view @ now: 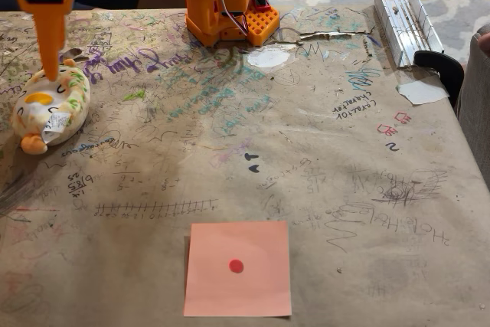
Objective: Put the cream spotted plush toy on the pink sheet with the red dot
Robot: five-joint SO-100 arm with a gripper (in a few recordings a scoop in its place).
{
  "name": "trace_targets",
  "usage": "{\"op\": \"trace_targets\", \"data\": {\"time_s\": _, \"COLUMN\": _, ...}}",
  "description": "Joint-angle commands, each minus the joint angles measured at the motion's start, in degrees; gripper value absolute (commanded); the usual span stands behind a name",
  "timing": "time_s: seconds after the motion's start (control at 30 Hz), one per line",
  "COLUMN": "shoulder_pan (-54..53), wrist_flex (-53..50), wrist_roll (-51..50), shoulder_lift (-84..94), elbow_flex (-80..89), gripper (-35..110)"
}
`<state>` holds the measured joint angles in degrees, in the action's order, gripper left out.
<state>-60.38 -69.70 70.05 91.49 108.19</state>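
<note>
One cream spotted plush toy [47, 109] lies at the far left of the table. One pink sheet with the red dot [238, 269] lies near the front edge, around the middle, and it carries a single red dot. Two white paper scraps show: one [269, 57] far back by the arm's base, one [422, 91] at the far right. One metal rail piece [406, 24] sits at the far right. One orange arm base [226, 1] stands at the far edge.

Soft, even light fell across the counter [321, 189]; shadows were faint, glare was absent, and the picture was sharp throughout.
</note>
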Motion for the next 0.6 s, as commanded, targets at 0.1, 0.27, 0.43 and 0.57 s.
{"op": "trace_targets", "data": {"time_s": 0.1, "shoulder_pan": 0.9, "wrist_flex": 2.1, "wrist_roll": 9.4, "shoulder_lift": -4.8, "elbow_flex": -9.1, "gripper": 37}}
{"op": "trace_targets", "data": {"time_s": 0.27, "shoulder_pan": 2.5, "wrist_flex": 1.7, "wrist_roll": 11.6, "shoulder_lift": -6.2, "elbow_flex": -10.3, "gripper": 37}}
{"op": "trace_targets", "data": {"time_s": 0.43, "shoulder_pan": 3.3, "wrist_flex": 2.2, "wrist_roll": 12.9, "shoulder_lift": -7.8, "elbow_flex": -10.4, "gripper": 38}}
{"op": "trace_targets", "data": {"time_s": 0.57, "shoulder_pan": 4.1, "wrist_flex": 0.9, "wrist_roll": 13.0, "shoulder_lift": -8.2, "elbow_flex": -8.4, "gripper": 38}}
